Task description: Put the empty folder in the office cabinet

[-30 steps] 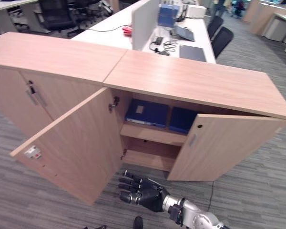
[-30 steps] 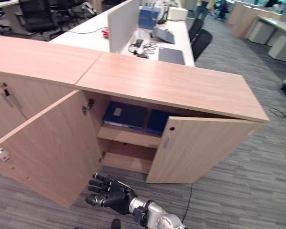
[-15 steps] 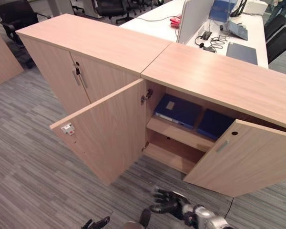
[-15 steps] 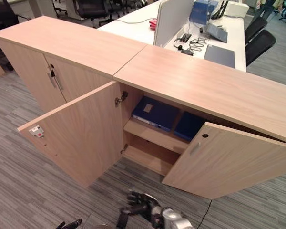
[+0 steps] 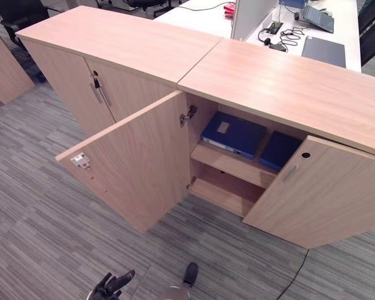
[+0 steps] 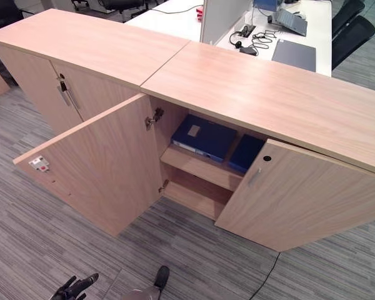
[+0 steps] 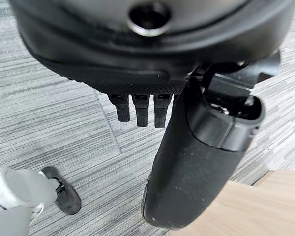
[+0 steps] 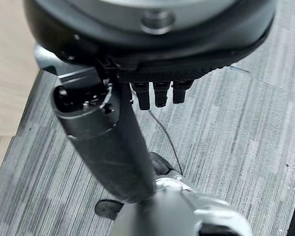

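Note:
The office cabinet point(image 5: 281, 84) stands with both doors swung out. On its upper shelf lie two blue folders, one flat with a pale label point(image 5: 233, 134) and one beside it point(image 5: 278, 150), partly behind the right door. My left hand point(image 5: 109, 286) hangs low over the carpet in front of the left door, fingers straight and holding nothing. The left wrist view shows its thumb point(image 7: 191, 167) extended over bare carpet. In the right wrist view my right hand point(image 8: 108, 142) is open too, with carpet, a cable, my legs and part of the cabinet past it.
The left door point(image 5: 134, 162) juts far out over the carpet; the right door point(image 5: 322, 194) stands half open. A closed cabinet with handles and a key point(image 5: 97, 90) adjoins on the left. Behind is a white desk point(image 6: 175, 19) with a laptop and cables.
The camera has swung, so the whole scene shifted. My right hand has dropped out of the eye views, and my left hand now shows at their bottom edge. The cabinet and folders stay put.

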### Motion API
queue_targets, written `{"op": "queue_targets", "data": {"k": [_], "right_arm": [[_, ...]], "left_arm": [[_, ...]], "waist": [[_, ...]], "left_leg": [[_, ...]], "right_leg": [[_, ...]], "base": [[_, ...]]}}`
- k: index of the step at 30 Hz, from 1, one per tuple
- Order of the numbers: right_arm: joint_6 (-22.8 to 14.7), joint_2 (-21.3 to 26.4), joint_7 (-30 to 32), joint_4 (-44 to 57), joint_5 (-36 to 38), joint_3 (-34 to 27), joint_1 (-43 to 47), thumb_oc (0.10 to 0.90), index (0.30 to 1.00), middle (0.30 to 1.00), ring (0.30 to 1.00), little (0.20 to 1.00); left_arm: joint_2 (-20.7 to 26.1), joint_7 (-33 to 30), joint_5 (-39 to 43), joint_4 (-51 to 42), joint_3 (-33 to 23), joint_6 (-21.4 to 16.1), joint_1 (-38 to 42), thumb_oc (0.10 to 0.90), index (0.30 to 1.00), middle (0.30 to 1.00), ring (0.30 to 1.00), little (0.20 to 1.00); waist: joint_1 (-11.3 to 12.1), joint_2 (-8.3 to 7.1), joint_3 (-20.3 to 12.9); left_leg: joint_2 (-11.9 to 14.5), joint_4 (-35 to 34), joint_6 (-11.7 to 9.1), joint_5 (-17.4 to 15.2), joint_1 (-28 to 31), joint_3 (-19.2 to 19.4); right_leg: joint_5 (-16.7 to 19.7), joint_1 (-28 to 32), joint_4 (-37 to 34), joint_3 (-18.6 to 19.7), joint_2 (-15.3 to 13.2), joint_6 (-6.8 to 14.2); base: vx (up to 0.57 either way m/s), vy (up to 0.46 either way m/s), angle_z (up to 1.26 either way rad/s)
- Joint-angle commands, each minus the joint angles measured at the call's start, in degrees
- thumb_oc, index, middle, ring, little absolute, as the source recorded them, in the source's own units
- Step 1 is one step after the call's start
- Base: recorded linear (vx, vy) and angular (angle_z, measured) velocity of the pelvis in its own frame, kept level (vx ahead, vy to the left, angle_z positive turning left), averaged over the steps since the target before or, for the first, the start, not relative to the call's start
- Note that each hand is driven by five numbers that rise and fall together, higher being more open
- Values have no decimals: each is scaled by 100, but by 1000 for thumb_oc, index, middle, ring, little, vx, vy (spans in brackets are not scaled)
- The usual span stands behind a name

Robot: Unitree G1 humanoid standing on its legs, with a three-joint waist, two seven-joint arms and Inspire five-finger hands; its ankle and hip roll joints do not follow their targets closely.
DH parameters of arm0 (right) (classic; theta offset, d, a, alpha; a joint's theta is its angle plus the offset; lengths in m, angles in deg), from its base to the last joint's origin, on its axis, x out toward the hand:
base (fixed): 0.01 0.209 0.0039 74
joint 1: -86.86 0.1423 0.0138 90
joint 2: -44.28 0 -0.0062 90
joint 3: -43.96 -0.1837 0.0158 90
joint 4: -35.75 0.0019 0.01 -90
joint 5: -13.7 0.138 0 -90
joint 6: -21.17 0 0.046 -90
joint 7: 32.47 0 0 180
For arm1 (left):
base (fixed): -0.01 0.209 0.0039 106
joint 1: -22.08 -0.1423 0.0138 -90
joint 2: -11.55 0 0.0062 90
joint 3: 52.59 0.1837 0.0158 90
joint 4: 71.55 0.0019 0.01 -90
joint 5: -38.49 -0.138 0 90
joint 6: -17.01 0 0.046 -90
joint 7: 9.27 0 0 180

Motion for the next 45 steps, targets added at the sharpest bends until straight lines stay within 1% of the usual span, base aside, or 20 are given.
{"op": "queue_targets", "data": {"k": [1, 2, 3, 4, 5, 7, 11, 12, 15, 17, 18, 24, 27, 28, 34, 36, 37, 38, 43, 45], "right_arm": [[-58, 88, -35, 407, -249, 117, 314, 800, 900, 900, 900, 900], [-52, 122, -12, 408, -198, 45, 348, 800, 900, 900, 900, 900], [-39, 153, 9, 392, -160, -32, 356, 800, 900, 900, 900, 900], [-39, 156, 9, 393, -160, -35, 356, 800, 900, 900, 900, 900], [10, 223, -46, 329, -247, -98, 328, 800, 900, 900, 900, 900], [50, 272, -139, 255, -439, -87, 262, 800, 900, 900, 900, 900], [64, 332, -233, 203, -654, -85, 131, 800, 900, 900, 900, 900], [100, 414, -269, 125, -707, -232, 11, 800, 900, 900, 900, 900], [132, 455, -312, 132, -684, -357, -23, 800, 900, 900, 900, 900], [150, 449, -358, 138, -698, -352, -50, 800, 900, 900, 900, 900], [160, 446, -434, 145, -733, -332, -101, 800, 900, 900, 900, 900], [173, 396, -505, 138, -742, -344, -141, 800, 900, 900, 900, 900], [184, 378, -545, 138, -725, -339, -139, 800, 900, 900, 900, 900], [176, 364, -544, 137, -698, -345, -124, 800, 900, 900, 900, 900], [156, 353, -531, 161, -668, -338, -83, 800, 900, 900, 900, 900], [138, 375, -502, 159, -658, -341, -16, 800, 900, 900, 900, 900], [138, 375, -502, 159, -658, -342, -16, 800, 900, 900, 900, 900], [140, 381, -511, 150, -663, -326, 7, 800, 900, 900, 900, 900], [157, 397, -505, 95, -669, -327, 58, 800, 900, 900, 900, 900], [160, 434, -498, 99, -655, -284, 99, 800, 900, 900, 900, 900]], "left_arm": [[595, -235, -324, -298, 50, -374, 845, 800, 900, 900, 900, 900], [621, -251, -340, -382, 79, -355, 933, 800, 900, 900, 900, 900], [650, -278, -363, -477, 100, -341, 979, 800, 900, 900, 900, 900], [646, -283, -365, -483, 101, -336, 978, 800, 900, 900, 900, 900], [712, -270, -471, -693, 82, -280, 958, 800, 900, 900, 900, 900], [857, -196, -556, -535, 45, -242, 1045, 800, 900, 900, 900, 900], [1071, -131, -792, -391, 6, -220, 1173, 800, 900, 900, 900, 900], [1361, -91, -948, -289, -58, -165, 1386, 800, 900, 900, 900, 900], [1646, -67, -1017, -212, -128, -106, 1583, 800, 900, 900, 900, 900], [1754, -35, -1078, -182, -129, -100, 1639, 800, 900, 900, 900, 900], [1987, 12, -1218, -141, -139, -92, 1730, 800, 900, 900, 900, 900], [2383, 40, -1537, -219, -12, -93, 2018, 800, 900, 900, 900, 900], [2509, 61, -1722, -383, 169, -97, 2229, 800, 900, 900, 900, 900], [2571, 77, -1867, -556, 359, -96, 2414, 800, 900, 900, 900, 900], [2516, 131, -2019, -1149, 793, -114, 2766, 800, 900, 900, 900, 900], [2444, 282, -2123, -1655, 1173, -143, 2948, 800, 900, 900, 900, 900], [2444, 282, -2123, -1655, 1175, -142, 2949, 800, 900, 900, 900, 900], [2411, 384, -2177, -1759, 1438, -150, 3125, 800, 900, 900, 900, 900], [2147, 439, -2145, -1554, 1913, -155, 3723, 800, 900, 900, 900, 900], [2026, 424, -2188, -1205, 2205, -143, 4204, 800, 900, 900, 900, 900]], "waist": [[-184, -103, 288], [-218, -72, 274], [-248, -32, 234], [-242, -26, 239], [-300, 44, 167], [-397, 114, 78], [-507, 218, -67], [-634, 356, -267], [-682, 411, -370], [-694, 417, -389], [-724, 431, -440], [-794, 422, -541], [-853, 429, -584], [-882, 430, -604], [-955, 417, -627], [-994, 403, -639], [-992, 403, -639], [-1043, 397, -656], [-1105, 371, -691], [-1214, 365, -722]], "left_leg": [[1000, 406, -369, -665, 90, 2228], [1137, 509, -393, -716, 139, 2496], [1234, 521, -430, -787, 244, 2585], [1238, 520, -433, -790, 252, 2587], [1314, 602, -496, -918, 439, 2399], [1392, 502, -560, -980, 721, 2231], [1415, 176, -632, -920, 1062, 2201], [1359, -45, -685, -928, 1142, 2272], [1295, -45, -692, -998, 1201, 2304], [1272, -45, -677, -1029, 1235, 2326], [1230, -45, -648, -1100, 1285, 2346], [1100, -45, -565, -1232, 1362, 2417], [1026, -45, -519, -1284, 1389, 2431], [986, -45, -486, -1323, 1398, 2444], [890, -45, -409, -1413, 1440, 2480], [841, -45, -369, -1450, 1459, 2480], [841, -45, -369, -1450, 1460, 2481], [815, -45, -348, -1477, 1473, 2504], [774, -45, -308, -1503, 1491, 2526], [753, -45, -291, -1514, 1490, 2564]], "right_leg": [[150, -641, -63, 273, -564, 348], [169, -642, -63, 195, -598, 333], [185, -645, -63, 165, -627, 319], [185, -640, -63, 167, -623, 319], [204, -599, -63, 202, -688, 286], [202, -592, -63, 245, -722, 267], [175, -560, -63, 199, -677, 267], [189, -524, -63, 174, -645, 287], [242, -461, -63, 202, -691, 317], [270, -445, -63, 220, -709, 333], [329, -437, -63, 264, -743, 367], [470, -443, -63, 363, -847, 475], [548, -456, -56, 399, -904, 530], [591, -464, -54, 416, -940, 566], [692, -482, -55, 472, -1009, 646], [742, -486, -57, 496, -1049, 690], [742, -485, -57, 497, -1049, 690], [767, -486, -60, 514, -1071, 716], [808, -498, -62, 536, -1103, 753], [839, -523, -63, 567, -1122, 785]], "base": [[-179, 48, 68], [-121, 55, 114], [-24, 31, 82], [26, 75, 75], [41, 88, 35], [45, 93, 24], [62, 84, 18], [76, 146, 35], [42, 127, 18], [14, 108, -5], [6, 66, -7], [1, 92, -12], [1, 69, -13], [-4, 60, -19], [-10, 46, -7], [-15, 31, -5], [-15, 37, -3], [-6, 21, -3], [-2, 13, -1], [-5, 16, 1]]}}
